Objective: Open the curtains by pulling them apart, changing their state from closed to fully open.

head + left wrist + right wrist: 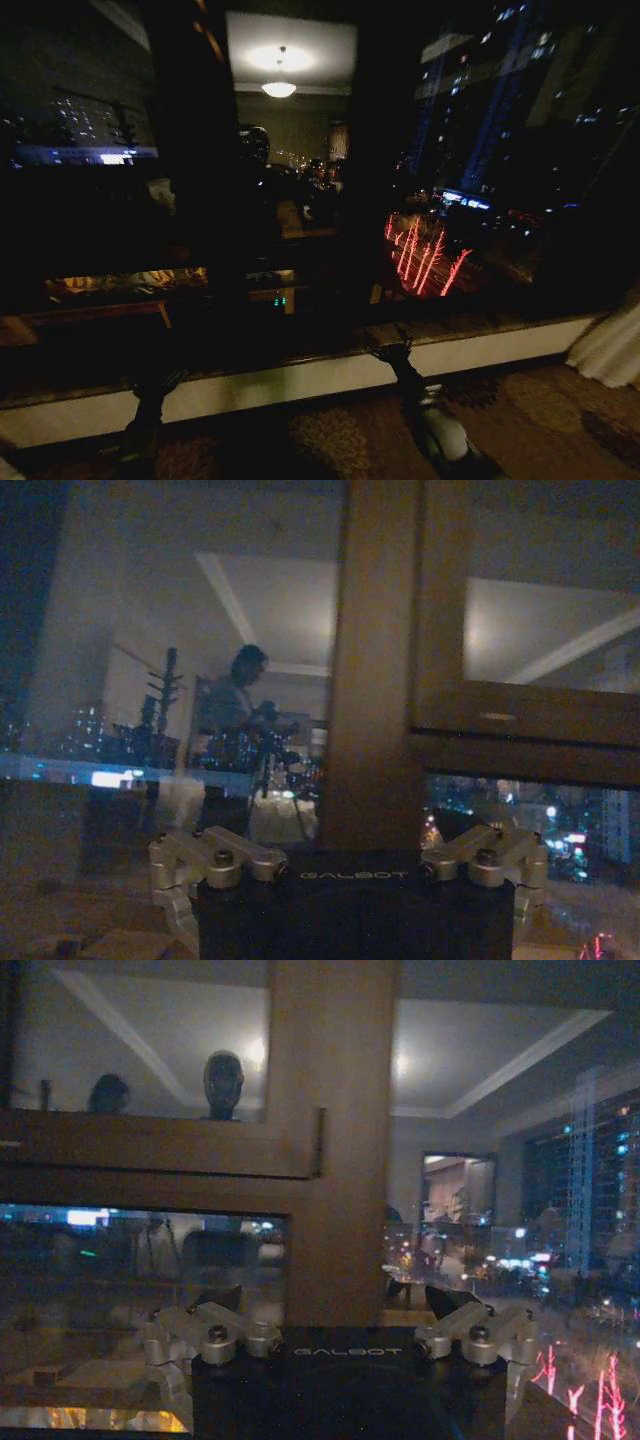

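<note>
A bunched cream-white curtain hangs at the far right edge of the head view, drawn clear of the dark night window. Both arms reach toward the low window ledge. My left gripper is in front of the left pane, open, with nothing between its fingers. My right gripper is near the middle of the ledge, open and empty too. In the wrist views the left gripper and the right gripper each face a brown window post, with no cloth between the jaws.
A dark vertical window post splits the glass, which reflects the lit room and ceiling lamp. A patterned carpet lies below the white ledge. People show as reflections in the glass.
</note>
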Tool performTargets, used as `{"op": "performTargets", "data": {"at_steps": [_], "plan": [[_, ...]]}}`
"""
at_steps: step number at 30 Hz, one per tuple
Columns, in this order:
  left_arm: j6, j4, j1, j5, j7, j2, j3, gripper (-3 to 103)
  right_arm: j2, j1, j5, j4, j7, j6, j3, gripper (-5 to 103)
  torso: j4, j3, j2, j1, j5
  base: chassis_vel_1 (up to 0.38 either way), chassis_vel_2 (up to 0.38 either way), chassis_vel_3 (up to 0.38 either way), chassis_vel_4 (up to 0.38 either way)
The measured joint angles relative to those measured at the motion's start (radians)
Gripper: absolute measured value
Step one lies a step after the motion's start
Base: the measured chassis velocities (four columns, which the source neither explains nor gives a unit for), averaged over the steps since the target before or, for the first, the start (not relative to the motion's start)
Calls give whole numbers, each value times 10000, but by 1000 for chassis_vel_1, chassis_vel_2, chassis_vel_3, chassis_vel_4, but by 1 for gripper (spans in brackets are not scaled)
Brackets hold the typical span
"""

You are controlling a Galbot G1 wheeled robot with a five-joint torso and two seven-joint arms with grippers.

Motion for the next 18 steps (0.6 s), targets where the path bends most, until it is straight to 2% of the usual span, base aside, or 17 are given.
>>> {"op": "performTargets", "data": {"at_steps": [18], "plan": [[0,0,-1,0,4,-1,1,100,-1,0,0,0,1,0,1,100,-3,0,0,0,-3,-339,-333,338,344]]}}
